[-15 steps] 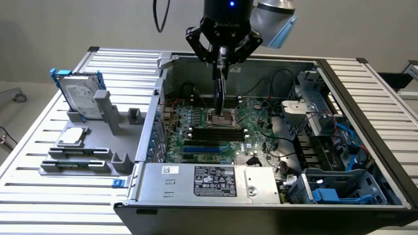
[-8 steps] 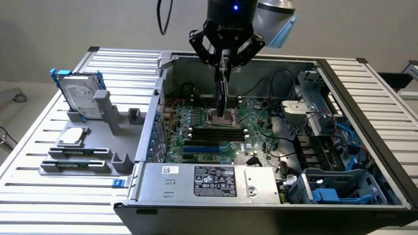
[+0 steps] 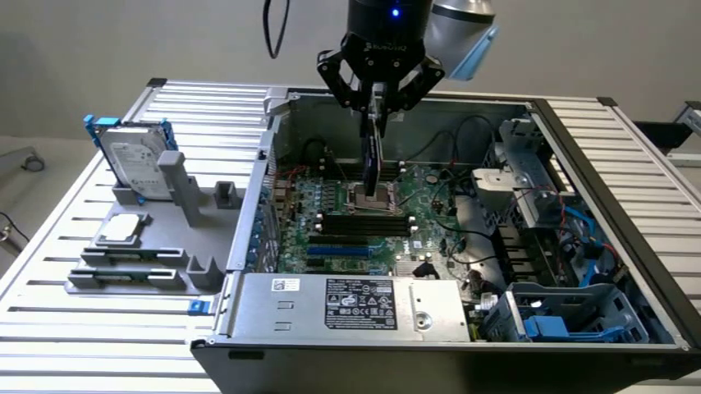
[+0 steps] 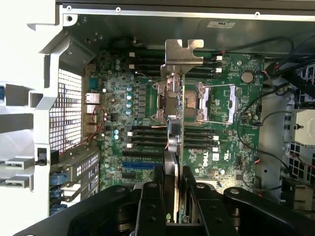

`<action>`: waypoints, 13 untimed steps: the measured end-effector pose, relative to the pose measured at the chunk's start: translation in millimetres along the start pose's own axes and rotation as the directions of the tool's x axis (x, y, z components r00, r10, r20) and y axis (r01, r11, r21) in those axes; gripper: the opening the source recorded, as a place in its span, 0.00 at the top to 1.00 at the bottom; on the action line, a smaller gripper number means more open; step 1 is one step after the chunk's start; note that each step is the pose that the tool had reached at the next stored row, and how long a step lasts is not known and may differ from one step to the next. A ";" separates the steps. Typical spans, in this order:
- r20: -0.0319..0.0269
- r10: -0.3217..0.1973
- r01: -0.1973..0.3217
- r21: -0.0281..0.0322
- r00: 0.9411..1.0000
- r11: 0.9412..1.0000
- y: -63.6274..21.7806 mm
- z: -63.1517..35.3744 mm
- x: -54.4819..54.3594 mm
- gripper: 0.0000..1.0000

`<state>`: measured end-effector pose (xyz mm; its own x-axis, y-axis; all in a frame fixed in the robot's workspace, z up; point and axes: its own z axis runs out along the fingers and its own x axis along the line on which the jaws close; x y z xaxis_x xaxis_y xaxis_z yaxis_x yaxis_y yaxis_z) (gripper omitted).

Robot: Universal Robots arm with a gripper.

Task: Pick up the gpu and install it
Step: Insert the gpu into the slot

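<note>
1. I see the end effector [image 3: 378, 100] [image 4: 173, 194] clamped narrowly on the gpu [image 3: 373, 160] [image 4: 182, 56], gripping one end;
2. the gpu hangs edge-on over the motherboard [image 3: 348, 240] [image 4: 118, 118], inside the open computer case [image 3: 570, 123].

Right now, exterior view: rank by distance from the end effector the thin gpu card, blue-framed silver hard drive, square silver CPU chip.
1. thin gpu card: in the end effector.
2. blue-framed silver hard drive: exterior view's left.
3. square silver CPU chip: same side, flat.
</note>
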<state>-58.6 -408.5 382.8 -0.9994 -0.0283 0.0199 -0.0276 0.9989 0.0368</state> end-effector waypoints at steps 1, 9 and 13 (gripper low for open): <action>0.000 0.000 0.000 0.000 1.000 1.000 0.0 0.0 0.0 0.74; 0.000 -0.039 0.039 0.001 0.999 0.999 0.0 1.5 -0.1 0.74; -0.002 -0.112 0.112 0.002 0.994 0.994 -0.1 4.5 0.0 0.74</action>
<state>-58.6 -408.5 378.3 -0.9899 -0.1404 0.0179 -0.1397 0.9895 0.0369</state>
